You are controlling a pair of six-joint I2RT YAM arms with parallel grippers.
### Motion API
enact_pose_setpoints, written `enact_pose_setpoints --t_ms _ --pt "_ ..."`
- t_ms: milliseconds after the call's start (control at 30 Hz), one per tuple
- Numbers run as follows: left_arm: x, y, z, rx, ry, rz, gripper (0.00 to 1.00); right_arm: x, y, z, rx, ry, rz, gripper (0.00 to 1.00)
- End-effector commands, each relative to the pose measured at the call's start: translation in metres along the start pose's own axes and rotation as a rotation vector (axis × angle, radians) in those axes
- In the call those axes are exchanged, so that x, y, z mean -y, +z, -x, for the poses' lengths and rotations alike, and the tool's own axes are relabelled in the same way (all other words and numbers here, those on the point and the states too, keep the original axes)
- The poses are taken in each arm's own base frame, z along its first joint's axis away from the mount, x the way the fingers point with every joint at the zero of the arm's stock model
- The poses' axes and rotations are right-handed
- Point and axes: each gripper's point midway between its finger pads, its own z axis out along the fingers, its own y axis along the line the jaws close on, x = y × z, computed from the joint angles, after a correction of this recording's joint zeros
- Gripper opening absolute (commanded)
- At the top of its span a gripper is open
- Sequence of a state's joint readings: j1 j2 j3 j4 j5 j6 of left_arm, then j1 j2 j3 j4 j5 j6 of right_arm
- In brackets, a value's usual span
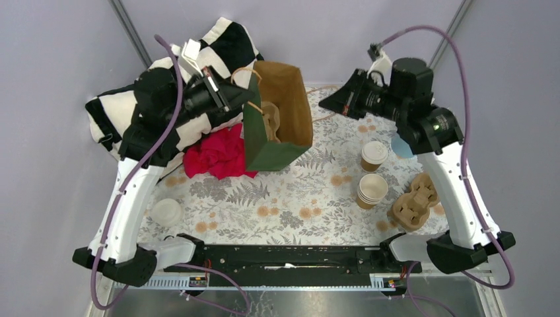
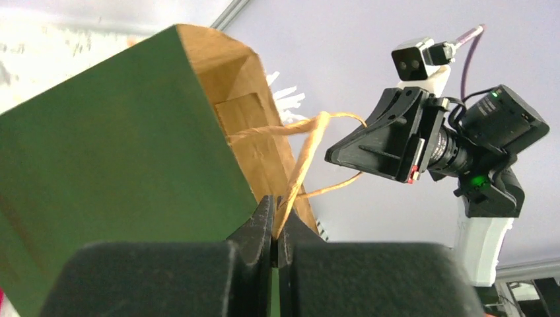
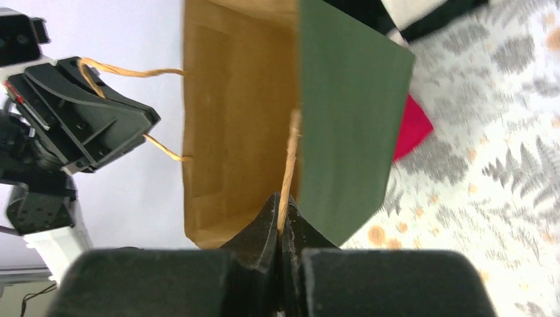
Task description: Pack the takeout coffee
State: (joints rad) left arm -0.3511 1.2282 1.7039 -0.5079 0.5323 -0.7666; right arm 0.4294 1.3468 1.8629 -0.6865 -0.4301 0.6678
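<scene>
The takeout coffee (image 1: 374, 153), a small brown cup with a white lid, stands upright on the patterned tablecloth, right of the bag. The green paper bag (image 1: 277, 132) with a brown inside hangs open in the air at the middle back. A molded cardboard carrier (image 1: 269, 119) shows inside it. My left gripper (image 1: 249, 100) is shut on the bag's left twine handle (image 2: 307, 152) at the bag's left rim. My right gripper (image 1: 323, 102) is shut on the right twine handle (image 3: 290, 158). Both hold the bag (image 2: 119, 158) open between them; it also shows in the right wrist view (image 3: 350, 112).
A stack of lidless brown cups (image 1: 372, 189) stands in front of the coffee. A second cardboard carrier (image 1: 415, 201) lies at the right edge. A red cloth (image 1: 218, 155) and a black-and-white checked cloth (image 1: 224, 46) lie left of the bag. A loose white lid (image 1: 166, 212) lies front left.
</scene>
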Motion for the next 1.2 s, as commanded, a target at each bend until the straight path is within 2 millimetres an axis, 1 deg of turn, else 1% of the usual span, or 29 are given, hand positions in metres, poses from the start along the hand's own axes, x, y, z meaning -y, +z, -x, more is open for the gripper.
enact_pose_setpoints --t_ms 0,67,100,133,167,200,233,300,333,367,400,433,500,533,600,700,767,833,900,1000,1067,1133,1167 --pt "-0.089 0.017 -0.054 -0.109 -0.199 0.239 0.0 0.073 0.027 -0.052 -0.1 0.148 -0.175 0.0" --pt "-0.134 0.015 -0.083 -0.166 -0.27 0.353 0.0 0.105 0.034 -0.067 -0.106 0.227 -0.239 0.0" --pt "-0.15 0.014 -0.095 -0.194 -0.298 0.381 0.0 0.114 0.039 -0.07 -0.11 0.226 -0.246 0.0" --pt "-0.162 0.013 -0.103 -0.209 -0.312 0.403 0.0 0.122 0.045 -0.07 -0.112 0.21 -0.259 0.0" --pt "-0.166 0.016 -0.105 -0.215 -0.315 0.399 0.0 0.127 0.051 -0.07 -0.121 0.199 -0.271 0.0" --pt "-0.161 0.02 -0.101 -0.212 -0.304 0.362 0.0 0.126 0.053 -0.066 -0.134 0.183 -0.277 0.0" --pt "-0.15 0.025 -0.092 -0.206 -0.292 0.315 0.0 0.118 0.055 -0.06 -0.154 0.162 -0.263 0.0" --pt "-0.114 0.032 -0.061 -0.157 -0.223 0.206 0.0 0.089 0.053 -0.043 -0.161 0.099 -0.208 0.0" --pt "-0.096 0.032 -0.043 -0.121 -0.179 0.165 0.0 0.075 0.049 -0.035 -0.145 0.06 -0.186 0.0" --pt "-0.083 0.031 -0.03 -0.092 -0.146 0.139 0.0 0.064 0.046 -0.028 -0.122 0.031 -0.154 0.0" --pt "-0.073 0.03 -0.02 -0.074 -0.124 0.118 0.0 0.055 0.043 -0.023 -0.099 0.012 -0.125 0.0" --pt "-0.067 0.03 -0.014 -0.061 -0.11 0.104 0.0 0.051 0.041 -0.02 -0.081 0.004 -0.113 0.0" --pt "-0.063 0.032 -0.012 -0.063 -0.118 0.092 0.0 0.049 0.039 -0.017 -0.06 -0.005 -0.103 0.0" --pt "-0.064 0.033 -0.013 -0.069 -0.125 0.087 0.0 0.051 0.04 -0.018 -0.06 -0.003 -0.109 0.0" --pt "-0.073 0.033 -0.02 -0.076 -0.143 0.108 0.0 0.058 0.043 -0.019 -0.064 0.01 -0.138 0.0" --pt "-0.099 0.032 -0.036 -0.087 -0.174 0.19 0.0 0.067 0.048 -0.02 -0.065 0.016 -0.166 0.0" --pt "-0.111 0.033 -0.046 -0.108 -0.2 0.217 0.0 0.074 0.049 -0.02 -0.052 0.015 -0.185 0.0" --pt "-0.114 0.034 -0.051 -0.128 -0.213 0.215 0.0 0.078 0.05 -0.021 -0.044 0.01 -0.197 0.0" --pt "-0.118 0.033 -0.055 -0.132 -0.213 0.225 0.0 0.084 0.051 -0.026 -0.055 0.012 -0.211 0.0" --pt "-0.131 0.029 -0.065 -0.156 -0.222 0.267 0.0 0.095 0.052 -0.037 -0.092 0.005 -0.235 0.07" --pt "-0.14 0.027 -0.072 -0.18 -0.231 0.293 0.0 0.103 0.049 -0.041 -0.11 -0.015 -0.274 0.14" --pt "-0.14 0.026 -0.076 -0.2 -0.234 0.287 0.0 0.106 0.045 -0.041 -0.125 -0.037 -0.295 0.19" --pt "-0.139 0.026 -0.077 -0.208 -0.233 0.276 0.04 0.105 0.043 -0.041 -0.135 -0.046 -0.301 0.22"
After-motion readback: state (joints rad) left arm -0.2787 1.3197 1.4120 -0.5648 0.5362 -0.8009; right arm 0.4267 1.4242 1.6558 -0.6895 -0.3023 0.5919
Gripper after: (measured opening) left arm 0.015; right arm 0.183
